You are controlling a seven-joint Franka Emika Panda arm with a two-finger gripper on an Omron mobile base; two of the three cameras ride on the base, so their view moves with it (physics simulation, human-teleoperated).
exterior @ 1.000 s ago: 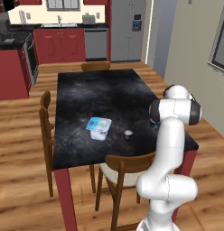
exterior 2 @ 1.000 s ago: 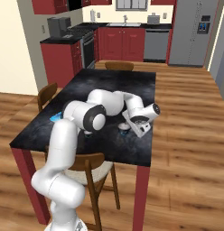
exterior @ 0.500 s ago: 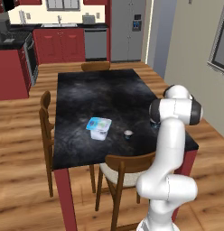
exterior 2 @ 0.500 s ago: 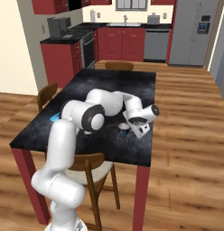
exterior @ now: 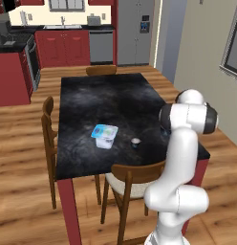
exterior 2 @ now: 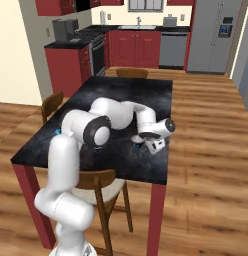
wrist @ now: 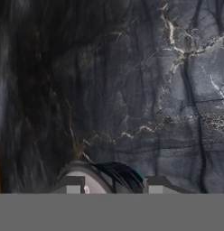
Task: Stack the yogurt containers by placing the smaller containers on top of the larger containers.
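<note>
A simulated kitchen with red cabinets at the far end and a long rectangular table with a dark marbled top (exterior: 106,103) in the middle of a wooden floor. A squarish white plastic tub with a light blue-teal foil top (exterior: 105,136) stands on the near half of the table, toward the left. Just to its right, apart from it, sits a tiny round dark cup with a pale top (exterior: 135,141). The white robot arm with dark joints reaches low over the table near its right edge, and its two-finger gripper (exterior 2: 144,144) is down at the tabletop. In the hand view, a second, larger round dark cup with a pale whitish top and a teal hint (wrist: 101,178) lies between the two small finger tips (wrist: 71,185), which stand close on either side of it; whether they actually press on the cup cannot be told, since the lower part is cut off. Brown wooden chairs stand around the table, one (exterior: 132,184) at the near side with a pale seat cushion.
</note>
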